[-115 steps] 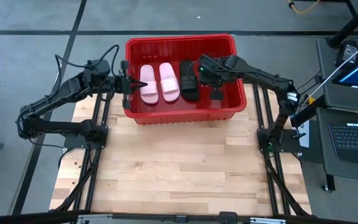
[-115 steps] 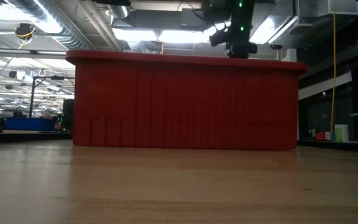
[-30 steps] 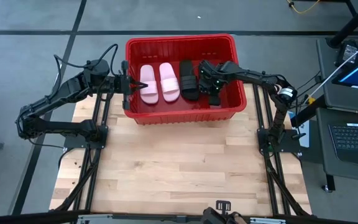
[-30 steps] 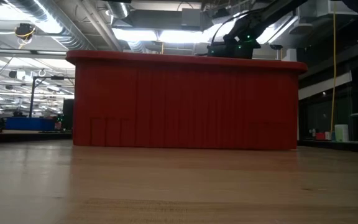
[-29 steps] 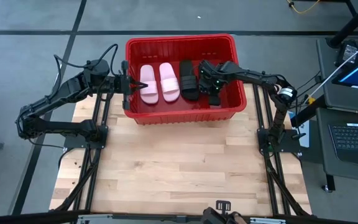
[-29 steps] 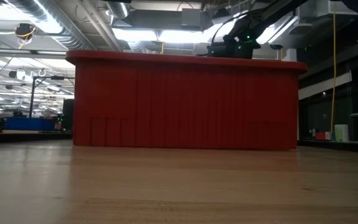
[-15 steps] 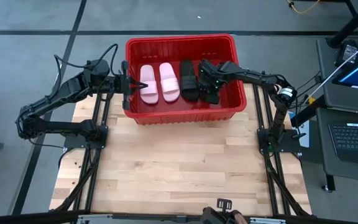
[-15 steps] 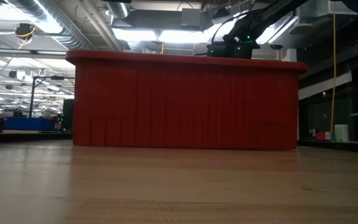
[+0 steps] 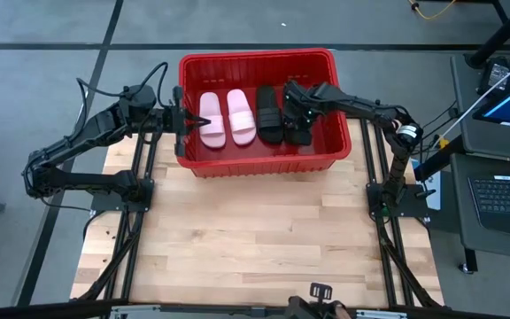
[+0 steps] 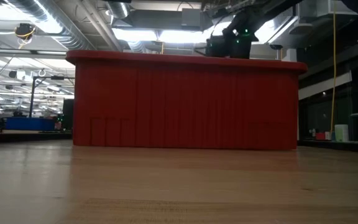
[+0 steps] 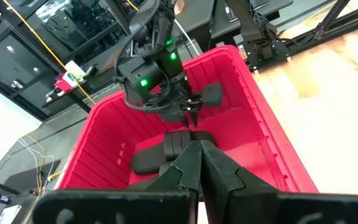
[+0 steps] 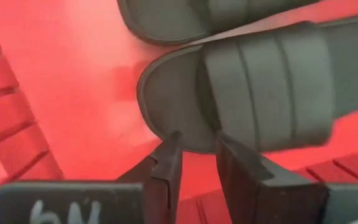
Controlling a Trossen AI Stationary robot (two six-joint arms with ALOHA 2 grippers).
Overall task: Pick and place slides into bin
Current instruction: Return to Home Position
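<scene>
The red bin (image 9: 255,55) stands at the table's far edge. Two pale pink slides (image 9: 227,118) lie side by side on its floor at the left. One black slide (image 9: 267,113) lies beside them, and a second black slide (image 12: 260,87) lies to its right. My right gripper (image 12: 197,140) points down inside the bin, open, its fingertips just over one end of that second black slide; in the left wrist view it (image 11: 191,112) stands clear of the slides. My left gripper (image 11: 199,149) hovers shut over the bin's left rim (image 9: 182,120).
The bin's red front wall (image 10: 185,102) hides the slides and my right fingers in the low view. The wooden tabletop (image 9: 255,230) stretches from the bin to the near edge. A desk with a laptop (image 9: 503,190) stands past the table's right side.
In the low view the body of my right gripper shows lower above the bin's rim than before and has turned slightly. All the slides lie where they were.
</scene>
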